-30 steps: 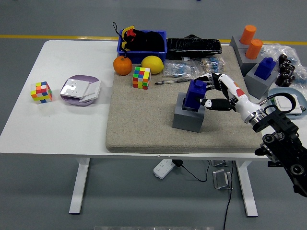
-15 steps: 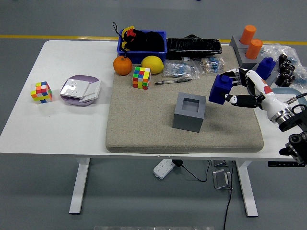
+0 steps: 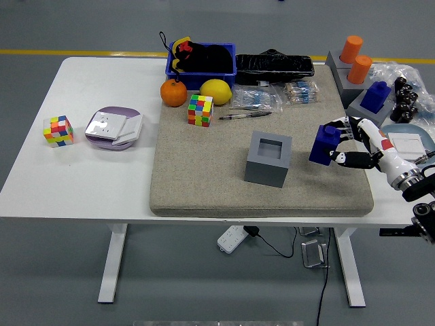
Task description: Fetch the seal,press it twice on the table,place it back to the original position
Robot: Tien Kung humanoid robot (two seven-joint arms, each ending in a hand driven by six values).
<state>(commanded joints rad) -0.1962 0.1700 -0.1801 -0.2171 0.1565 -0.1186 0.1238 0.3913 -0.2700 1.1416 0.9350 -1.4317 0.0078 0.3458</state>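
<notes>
The right hand, entering from the lower right of the frame, has its fingers wrapped around the blue seal and holds it low over the beige felt mat, right of centre, apparently to stamp there. The grey holder block at centre stands empty, its square socket open for the return. The seal is a dark blue block with a smaller knob on top.

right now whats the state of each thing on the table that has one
blue seal: out of its holder, gripped by the right hand
grey holder: upright, socket empty
pen: lying flat on the mat
blue bin: filled with dark items
second blue seal: seated in its grey block
</notes>
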